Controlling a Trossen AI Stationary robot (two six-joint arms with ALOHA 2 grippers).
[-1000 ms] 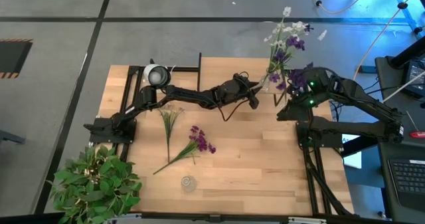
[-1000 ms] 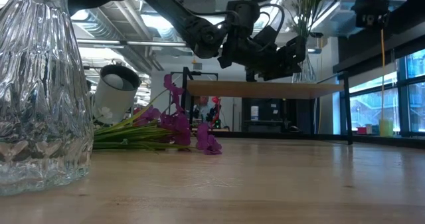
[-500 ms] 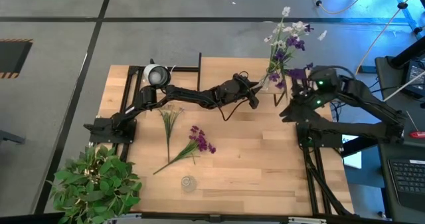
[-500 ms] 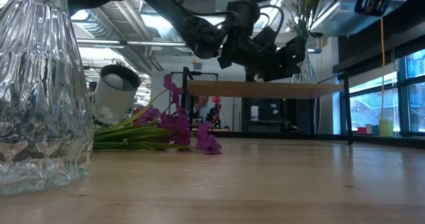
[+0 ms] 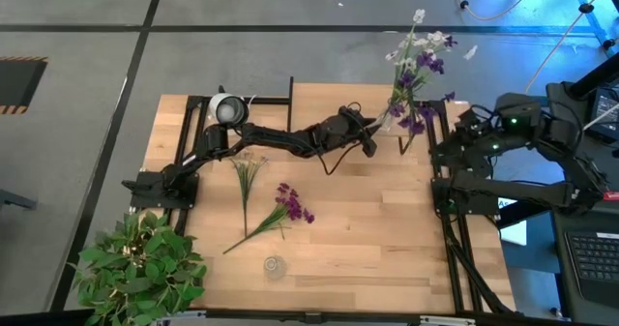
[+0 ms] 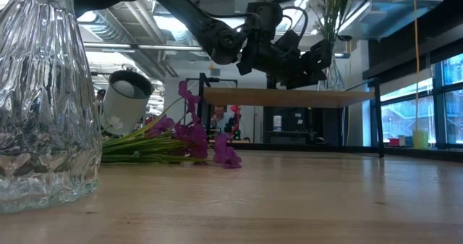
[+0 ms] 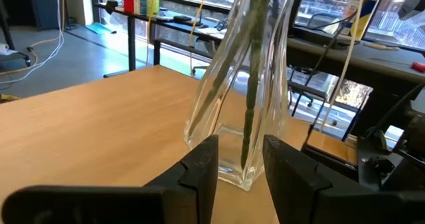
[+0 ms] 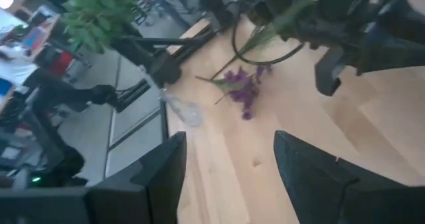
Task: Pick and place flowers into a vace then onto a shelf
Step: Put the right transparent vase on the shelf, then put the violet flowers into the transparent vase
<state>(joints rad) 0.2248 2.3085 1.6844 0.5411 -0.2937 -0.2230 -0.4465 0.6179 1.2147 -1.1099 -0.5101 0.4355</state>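
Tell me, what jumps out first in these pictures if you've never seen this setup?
Probably the tall glass vase full of purple and white flowers, standing on the raised wooden shelf at the table's far edge, with the left tool open close beside its base. Next, the loose purple flowers lying mid-table, and a bushy potted plant at the near left corner.

A glass vase [image 7: 240,111] stood on the shelf [image 5: 334,103] at the table's [image 5: 368,229] far right, with flower stems [image 7: 254,64] in it. The left gripper [image 7: 240,159] sat just before the vase. Two loose flowers [image 5: 280,210] lay mid-table to the left. A second vase [image 5: 276,265] stood near the front edge, a potted plant [image 5: 140,268] at the front-left corner. The right gripper [image 8: 229,161] was over the table's right edge.
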